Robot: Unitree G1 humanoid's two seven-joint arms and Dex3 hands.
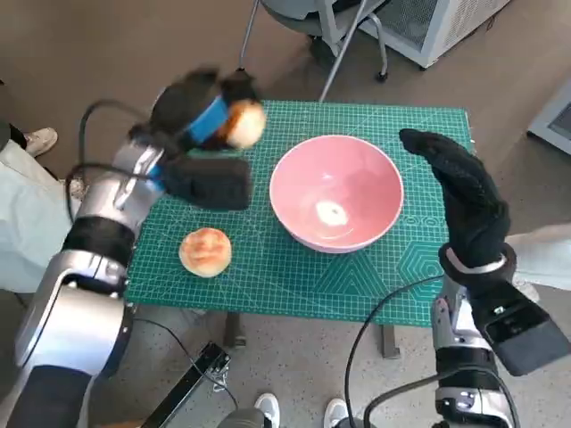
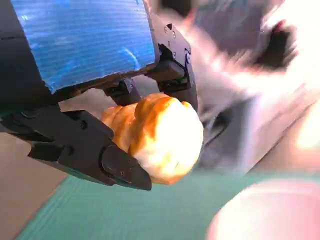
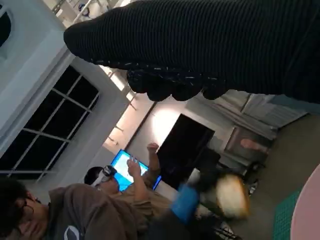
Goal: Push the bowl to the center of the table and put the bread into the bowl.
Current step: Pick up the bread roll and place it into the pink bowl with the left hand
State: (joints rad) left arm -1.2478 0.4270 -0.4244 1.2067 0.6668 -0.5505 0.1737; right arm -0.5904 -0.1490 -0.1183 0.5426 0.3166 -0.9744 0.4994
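Golden glossy bread (image 2: 160,137); pink bowl (image 1: 336,192).

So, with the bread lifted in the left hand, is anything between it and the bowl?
Nothing visible. The left hand holds one bread roll in the air, left of the pink bowl, whose open top is unobstructed. The right hand hovers to the bowl's right. A second roll lies on the mat, off that path.

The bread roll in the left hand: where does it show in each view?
Head view: bread roll at upper left, held above the green mat.
Left wrist view: centre, between black fingers.
Right wrist view: blurred, low and right of centre.
Shared landmark: pink bowl.
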